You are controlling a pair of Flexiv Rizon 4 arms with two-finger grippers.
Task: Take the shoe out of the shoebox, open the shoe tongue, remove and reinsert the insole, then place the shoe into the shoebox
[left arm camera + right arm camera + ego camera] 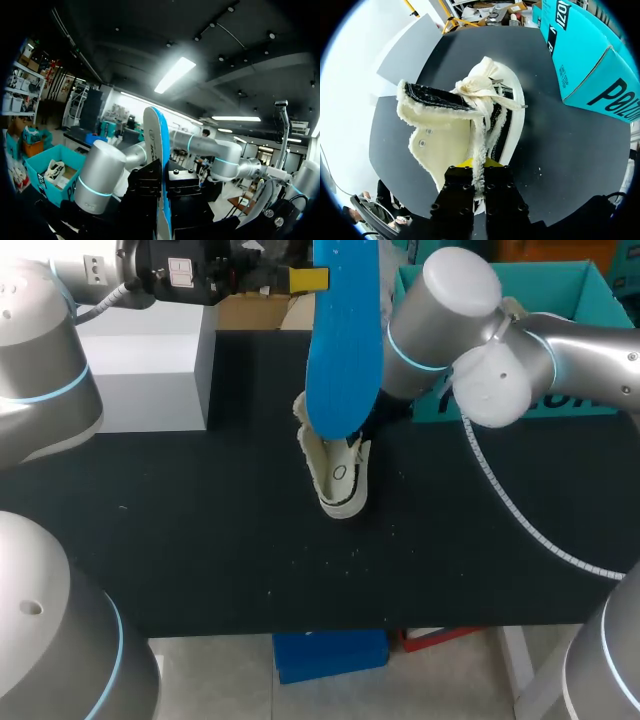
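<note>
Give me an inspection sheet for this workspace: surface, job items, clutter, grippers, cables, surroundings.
Surface: black table top, with a few pale specks near its front.
Job's things: shoe at mid table, its fleece lining exposed; blue insole out of the shoe, held upright above it; teal shoebox at the far right.
Clutter: grey-white block at the far left.
Grippers: left gripper shut on the insole; right gripper shut on the shoe's fleecy edge.
Cables: white ribbed cable runs from the right arm across the table's right part.
Surroundings: pale tiled floor with a blue box beyond the table's front edge; room with shelves and ceiling lights.
</note>
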